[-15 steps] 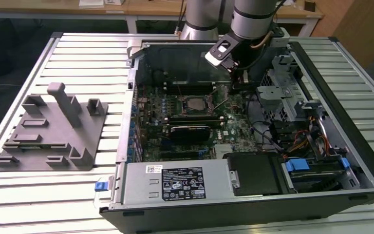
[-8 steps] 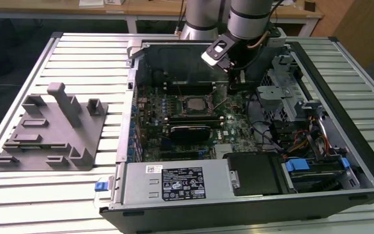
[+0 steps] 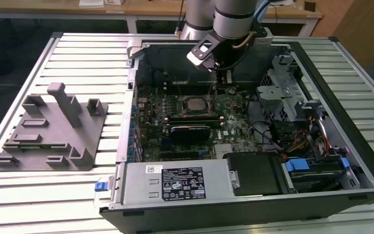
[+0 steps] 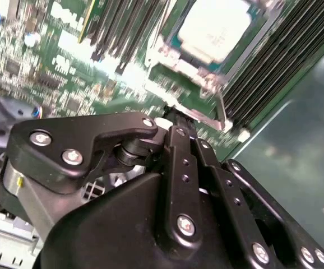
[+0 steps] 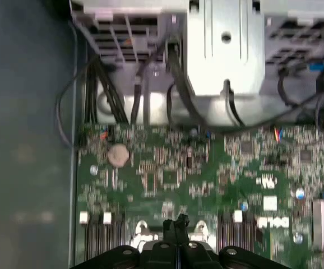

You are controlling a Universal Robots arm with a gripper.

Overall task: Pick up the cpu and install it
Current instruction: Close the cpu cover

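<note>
- Lying at the exterior view's left, a grey fixture block (image 3: 47,129) is seen on the slatted table (image 3: 76,53).
- An open computer case (image 3: 361,151) is laid beside it, its motherboard (image 3: 233,126) exposed.
- The cpu (image 3: 194,104) is seated in the socket (image 3: 181,110), silvery top upward.
- The gripper (image 3: 222,82) is held over the board, just to the exterior view's right of the cpu; its fingers (image 5: 169,228) are pressed together, nothing clamped between them.

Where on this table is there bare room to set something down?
Bare table slats: above the grey fixture in the exterior view, and the narrow strip between fixture and computer case. Crowded: inside the case, with motherboard, cables and the gripper.
</note>
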